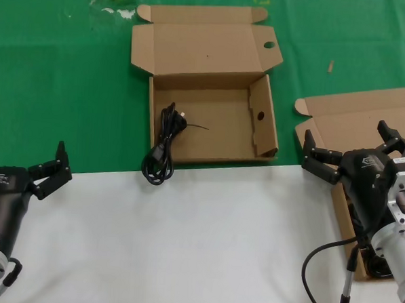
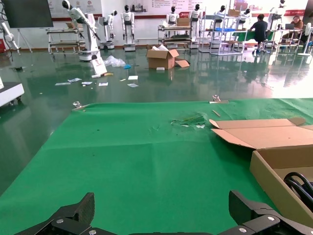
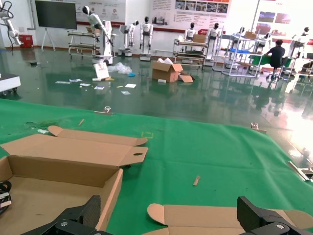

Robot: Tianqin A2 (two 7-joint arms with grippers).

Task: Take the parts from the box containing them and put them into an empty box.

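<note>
Right hand: your right hand [image 1: 348,151] sits at 3 o'clock in the head view, fingers spread wide and holding nothing. It hangs over the plain-lidded cardboard box [image 1: 341,220], whose hinged lid [image 1: 357,115] lies open behind it.
Left hand: your left hand [image 1: 52,165] is at 8 o'clock, over the white part of the worktop [image 1: 204,246]. Its fingers are also wide apart and it grips nothing.
Cable in the source box: you can see only a dark bit of a black power cable [image 1: 380,262] beneath the right arm; most of it is hidden.
Cable in the holed box: a looped black power cable [image 1: 163,153] lies along the left wall of the cardboard box with finger holes [image 1: 214,128] at 12 o'clock. Its plug end rests inside, and its loop hangs out over the front edge onto the white part of the worktop.
Holed box: it stands open, with one round hole in the lid corner and another in the right side wall.
</note>
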